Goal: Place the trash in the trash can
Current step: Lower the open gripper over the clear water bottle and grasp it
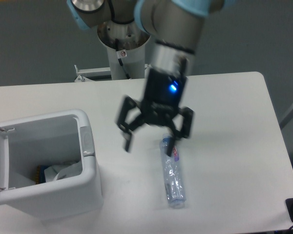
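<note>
Arm reaches in from the top of the view, wrist pointing down toward the table [224,112], blue light lit on the wrist housing. Gripper [149,143] slightly blurred; fingers spread wide, nothing between them. It hangs over the table just left of the bottle's cap end; one finger [168,145] overlaps the cap in this view, but is well above it, not touching.

Bottle [173,178]: clear plastic, pink label near the cap, lying flat on the table, well apart from the bin.

Trash can [90,180]: white, at the left edge, lid open. Inside: crumpled white bag [63,170] at the bottom, beside something orange and blue, too small to identify.
</note>
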Robot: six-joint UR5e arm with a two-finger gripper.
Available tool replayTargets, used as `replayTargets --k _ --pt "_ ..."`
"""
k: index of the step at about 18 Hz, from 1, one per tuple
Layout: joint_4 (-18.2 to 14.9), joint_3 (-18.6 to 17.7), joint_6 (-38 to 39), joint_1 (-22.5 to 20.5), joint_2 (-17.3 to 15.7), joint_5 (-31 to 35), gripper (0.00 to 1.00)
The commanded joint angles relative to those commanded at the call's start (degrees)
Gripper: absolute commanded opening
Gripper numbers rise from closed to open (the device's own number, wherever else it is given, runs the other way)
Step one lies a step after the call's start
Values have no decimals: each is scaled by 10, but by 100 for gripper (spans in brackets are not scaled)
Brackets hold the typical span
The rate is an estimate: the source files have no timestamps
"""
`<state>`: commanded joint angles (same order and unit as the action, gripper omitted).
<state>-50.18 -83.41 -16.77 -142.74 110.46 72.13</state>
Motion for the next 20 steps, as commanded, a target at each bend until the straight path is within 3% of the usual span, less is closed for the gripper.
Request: replayTargets --k 4,10,20 --pt "-18 -4 -74 14 54 69 100" --pt "-11 -5 -81 27 112 90 100" --pt "2 -9 -83 28 160 132 100"
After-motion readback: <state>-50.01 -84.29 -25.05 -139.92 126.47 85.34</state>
